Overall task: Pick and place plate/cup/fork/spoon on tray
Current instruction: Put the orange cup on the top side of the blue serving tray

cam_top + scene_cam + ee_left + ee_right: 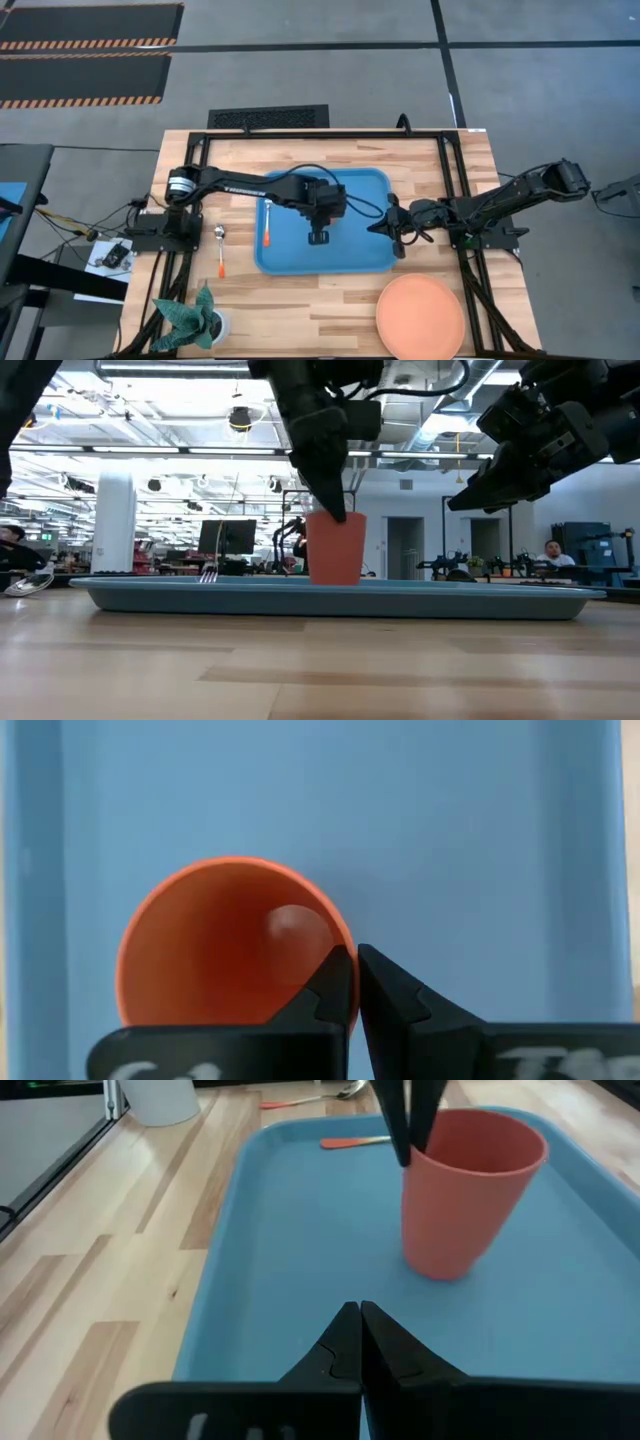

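Currently the cup step is in hand: the small round orange plastic cup (470, 1190) stands upright near the middle of the large bright blue rectangular plastic tray (365, 255), its base apparently resting on the tray floor in the low view. Left hand (355, 982) is clamped on the cup's rim, one finger inside the wall, one outside. Right hand (358, 1342) hovers over the tray's right edge, fingers closed on nothing, waiting.

Next move, as I judge it: left hand lets go and lifts straight up, so the light, tapered cup does not tip.

Small fork with silver tines and thin orange handle (268, 224) already lies inside the tray along its left edge. Small spoon with rounded silver bowl and orange handle (220, 250) is still on the light wooden plank tabletop (300, 310), just beside the tray's left edge. Large flat salmon-orange round plate (420, 317) sits at the tabletop's front right corner, off the tray.

Tray surface smooth, raised rim, rounded corners; cup matte, thin-walled.
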